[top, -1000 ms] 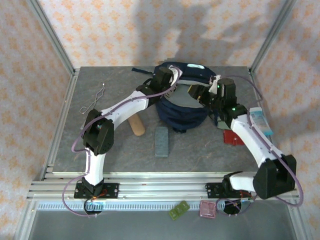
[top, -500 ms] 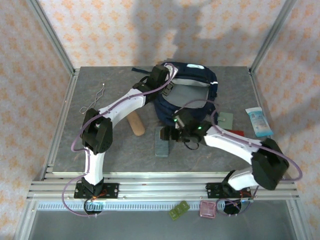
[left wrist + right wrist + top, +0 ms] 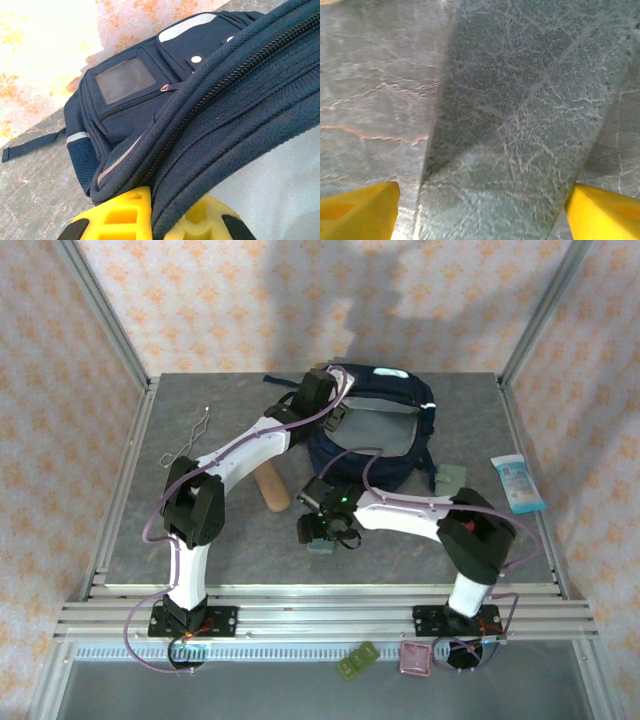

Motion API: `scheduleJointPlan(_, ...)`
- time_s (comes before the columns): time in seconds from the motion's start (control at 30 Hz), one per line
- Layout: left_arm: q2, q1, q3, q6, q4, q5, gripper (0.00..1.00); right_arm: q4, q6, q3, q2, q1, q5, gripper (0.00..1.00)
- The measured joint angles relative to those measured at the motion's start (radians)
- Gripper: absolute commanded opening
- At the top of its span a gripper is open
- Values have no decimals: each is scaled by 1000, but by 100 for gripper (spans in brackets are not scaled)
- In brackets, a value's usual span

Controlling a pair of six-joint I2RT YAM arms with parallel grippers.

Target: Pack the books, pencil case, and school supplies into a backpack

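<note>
The navy backpack [image 3: 388, 472] stands open at the table's back middle, its grey inside facing up. My left gripper [image 3: 324, 400] is shut on the backpack's zip rim [image 3: 215, 125], with the fabric pinched between its yellow fingers [image 3: 120, 215]. My right gripper [image 3: 322, 528] hovers open just over the grey-blue flat case [image 3: 322, 543], one fingertip on each side of the case [image 3: 520, 125]. A tan oblong case [image 3: 272, 490] lies left of it. A small grey-green square [image 3: 450, 478] lies right of the backpack. The books are out of view.
A pale blue-and-white packet [image 3: 518, 483] lies near the right edge. A thin bent wire [image 3: 190, 440] lies at the left. Metal frame posts stand at the back corners. A green piece [image 3: 355, 660] and a pink piece [image 3: 415, 660] sit below the front rail.
My right arm swung from the backpack's right side across to the front left and came down over the grey-blue case, its jaws widening. The left gripper kept its hold on the rim.
</note>
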State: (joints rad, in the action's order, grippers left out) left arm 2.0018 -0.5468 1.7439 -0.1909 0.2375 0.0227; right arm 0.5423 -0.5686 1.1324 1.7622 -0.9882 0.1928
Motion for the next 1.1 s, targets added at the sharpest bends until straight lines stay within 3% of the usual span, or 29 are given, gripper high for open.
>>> scheduleJointPlan(0.13,0,0,0,11,0,4,0,34,-8,31,74,-20,-50,81)
scheduleJointPlan(0.33,0,0,0,19,0,8,0,53,-18,40,76,-26,-81,51)
scheduleJointPlan(0.4,0,0,0,26,0,8,0,53,-3,31,62,-26,-87,47)
scheduleJointPlan(0.5,-2,6,-6,42,-2,19,0,50,34,-23,-16,-26,-89,43)
scheduleJointPlan(0.67,-43,22,-62,80,-27,34,0,69,100,-100,-278,-17,-93,40)
scheduleJointPlan(0.77,-83,29,-90,98,-31,41,0,71,119,-104,-428,44,-89,39)
scheduleJointPlan(0.87,-134,33,-138,122,-51,47,0,71,137,-104,-516,177,-77,41)
scheduleJointPlan(0.97,-177,37,-185,144,-71,52,0,71,154,-93,-512,306,-58,41)
scheduleJointPlan(1.1,-191,37,-195,169,-78,66,0,55,183,-54,-407,378,-1,42)
